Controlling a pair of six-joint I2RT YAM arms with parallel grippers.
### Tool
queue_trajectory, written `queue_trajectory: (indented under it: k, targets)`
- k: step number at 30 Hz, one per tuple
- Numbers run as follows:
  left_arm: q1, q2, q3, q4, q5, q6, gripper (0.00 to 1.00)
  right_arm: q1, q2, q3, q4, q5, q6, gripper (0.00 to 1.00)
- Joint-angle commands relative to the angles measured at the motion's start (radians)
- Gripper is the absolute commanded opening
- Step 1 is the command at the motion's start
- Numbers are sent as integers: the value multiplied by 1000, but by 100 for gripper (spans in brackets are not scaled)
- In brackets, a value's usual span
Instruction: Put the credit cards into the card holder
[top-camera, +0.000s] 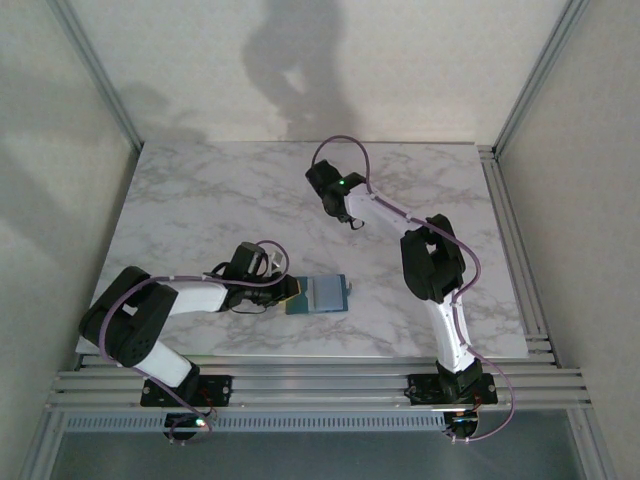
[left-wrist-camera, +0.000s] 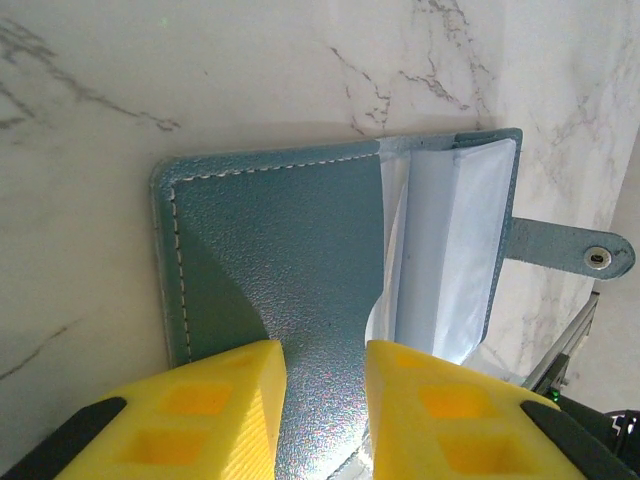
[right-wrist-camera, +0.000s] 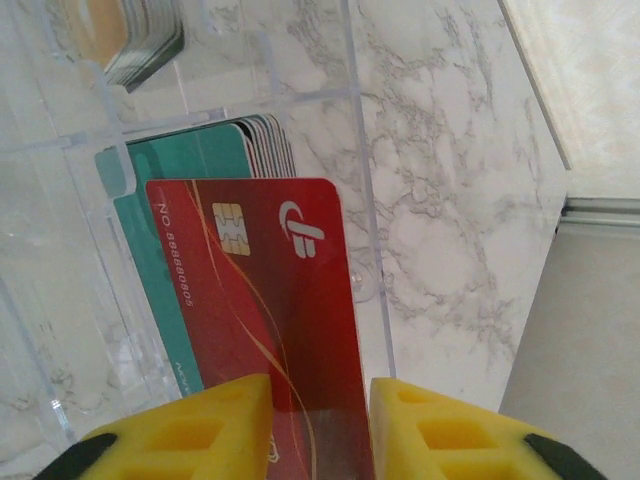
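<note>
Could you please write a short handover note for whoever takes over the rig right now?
The left gripper is part open at the cover of the open teal wallet, which lies on the table.
The right gripper is closing on a red card at the clear card holder, in front of a teal-fronted stack; I cannot tell if it is seated.
Done: that stack and a second stack stand in the holder.
Left: seat and release the red card.
</note>
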Motion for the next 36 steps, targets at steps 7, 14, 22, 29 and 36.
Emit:
queue_trajectory:
  k: [7, 14, 22, 29, 36]
  targets:
    - [-8, 0, -34, -94, -47, 25, 28, 32, -29, -12, -10, 38, -3, 18]
    - [-8, 8, -29, -95, -44, 31, 28, 43, -40, -18, -44, 10, 25, 13]
    - [-8, 10, -24, -94, -41, 32, 28, 43, -56, 8, -121, -90, 82, 6]
    - [-8, -13, -3, -121, -44, 45, 28, 38, -94, 96, -269, -243, 189, 0]
    - [-8, -29, 20, -119, -24, 33, 30, 24, -201, 76, -316, -388, 284, 0]
